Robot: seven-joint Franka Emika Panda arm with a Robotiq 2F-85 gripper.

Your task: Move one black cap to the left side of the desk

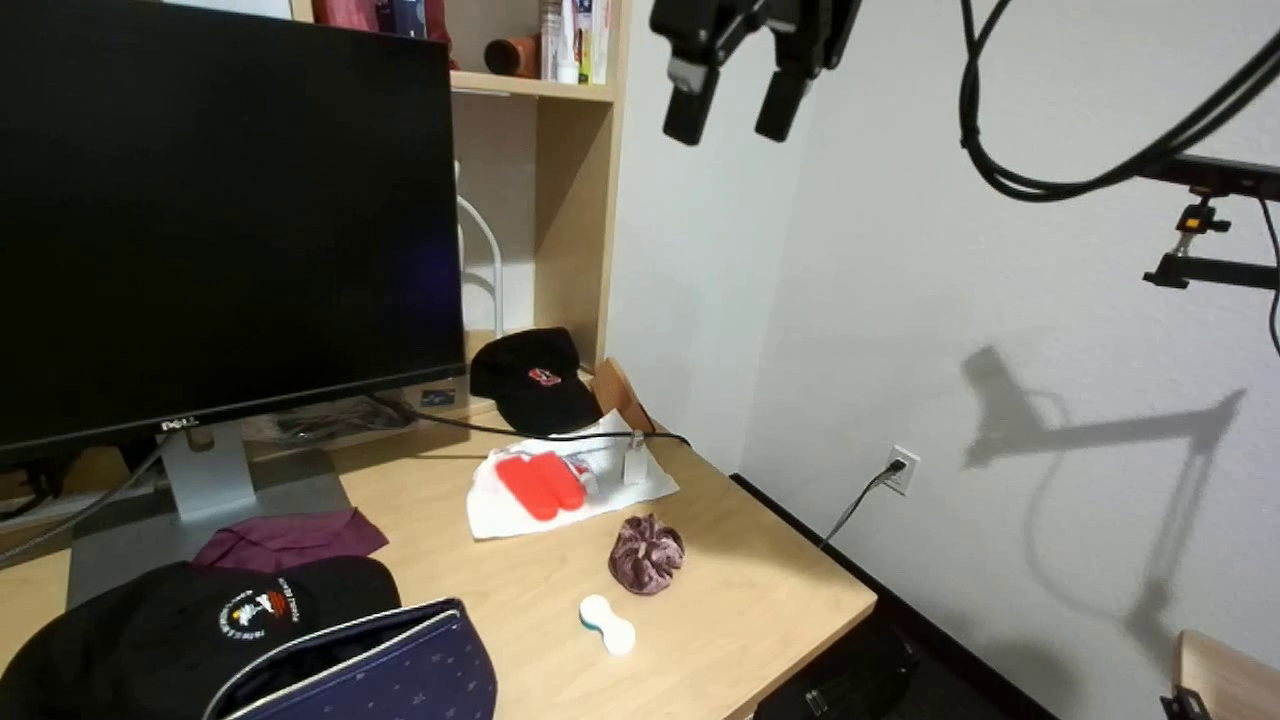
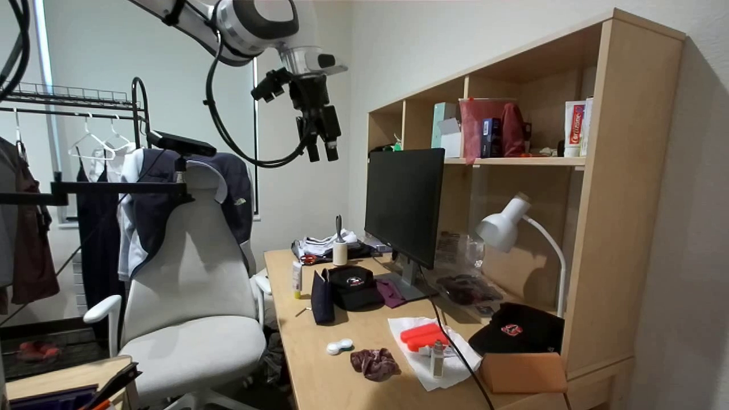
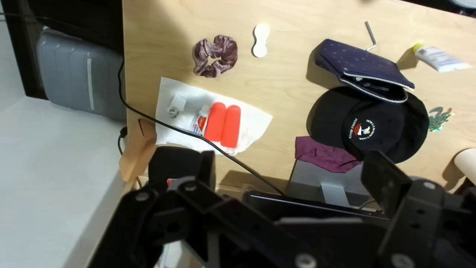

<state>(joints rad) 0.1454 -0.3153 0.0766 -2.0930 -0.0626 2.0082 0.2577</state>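
Observation:
The black cap with the round red-and-white emblem and white lettering shows in both exterior views (image 1: 130, 630) (image 2: 356, 293) and in the wrist view (image 3: 386, 128). It lies on the tan desk (image 1: 740, 640), partly behind the blue pouch (image 1: 400, 675) (image 3: 360, 61). Another black cap with a small red emblem (image 1: 525, 365) (image 2: 527, 330) lies at the desk's shelf-side corner; the gripper partly hides it in the wrist view (image 3: 171, 163). My gripper (image 1: 733, 122) (image 2: 322, 154) is high above the desk, open and empty. Its fingers stand wide apart in the wrist view (image 3: 292, 162).
A monitor (image 1: 230, 200) (image 2: 404, 205) stands at the back. A purple cloth (image 3: 323, 154) touches the emblem cap. A white paper with red objects (image 3: 223, 123), a scrunchie (image 3: 215, 56), a white lens case (image 3: 261, 40) and a brown case (image 2: 524, 373) lie around. A black cable (image 3: 186, 132) crosses the desk.

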